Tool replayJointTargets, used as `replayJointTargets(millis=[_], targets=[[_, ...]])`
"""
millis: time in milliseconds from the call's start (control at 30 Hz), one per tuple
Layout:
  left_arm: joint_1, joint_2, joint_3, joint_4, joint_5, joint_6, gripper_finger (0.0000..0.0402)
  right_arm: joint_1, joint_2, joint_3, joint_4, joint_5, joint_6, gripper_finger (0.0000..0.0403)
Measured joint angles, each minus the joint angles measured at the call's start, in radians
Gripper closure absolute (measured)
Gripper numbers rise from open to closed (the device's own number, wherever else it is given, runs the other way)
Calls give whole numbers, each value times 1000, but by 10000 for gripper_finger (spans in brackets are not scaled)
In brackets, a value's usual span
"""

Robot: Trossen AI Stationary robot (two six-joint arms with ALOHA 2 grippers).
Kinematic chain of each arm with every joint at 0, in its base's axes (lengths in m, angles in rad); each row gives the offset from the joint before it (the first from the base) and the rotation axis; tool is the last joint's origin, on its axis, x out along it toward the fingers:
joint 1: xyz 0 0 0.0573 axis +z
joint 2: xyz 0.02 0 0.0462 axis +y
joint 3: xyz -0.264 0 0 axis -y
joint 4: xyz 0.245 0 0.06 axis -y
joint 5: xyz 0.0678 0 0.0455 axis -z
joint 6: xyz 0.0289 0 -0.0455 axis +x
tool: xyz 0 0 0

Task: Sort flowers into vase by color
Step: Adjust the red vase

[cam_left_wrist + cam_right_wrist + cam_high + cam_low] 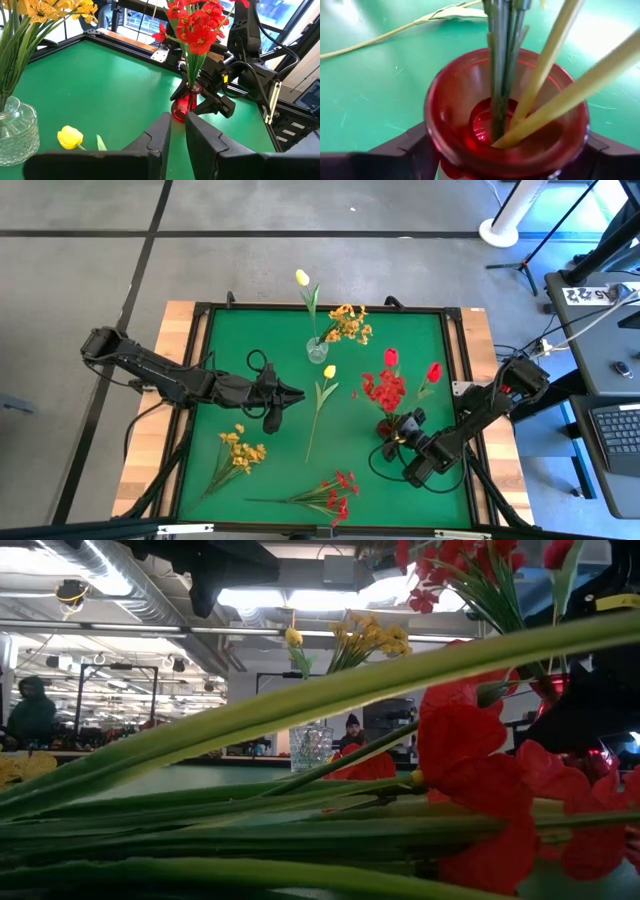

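Place: a robotics lab or workshop hall — not a home.
Floor: bare grey concrete with dark lines (150, 240) marked across it.
Ceiling: exposed silver ducting (150, 590) and strip lights (300, 598) — an industrial fit-out.
Work surface: a green mat in a black frame (300, 308) on a wooden table (180, 320).
Nearby gear: a laptop (615, 435) on a side desk, a stand base (497, 230), loose cables.
People: figures at benches in the background (32, 710).

High cam: straight down over whole green bench (260, 330). Low cam: bench level, looking across into room, red spray (470, 770) right against lens. L wrist cam faces red vase (184, 106); R wrist cam sits v. close on same red vase (505, 115).
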Motion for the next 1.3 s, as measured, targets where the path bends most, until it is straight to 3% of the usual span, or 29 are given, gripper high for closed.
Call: replayJointTargets(millis=[167, 467, 933, 1300], targets=[[0, 0, 0, 0, 0, 0, 347, 0, 0, 1, 2, -26, 31, 88], [0, 0, 0, -9, 0, 0, 347, -37, 1, 0, -6, -157, 59, 7], [0, 0, 0, -35, 0, 11, 347, -53, 1, 0, -14, -180, 52, 22], [0, 0, 0, -45, 1, 10, 347, -52, 1, 1, 13, -161, 51, 97]])
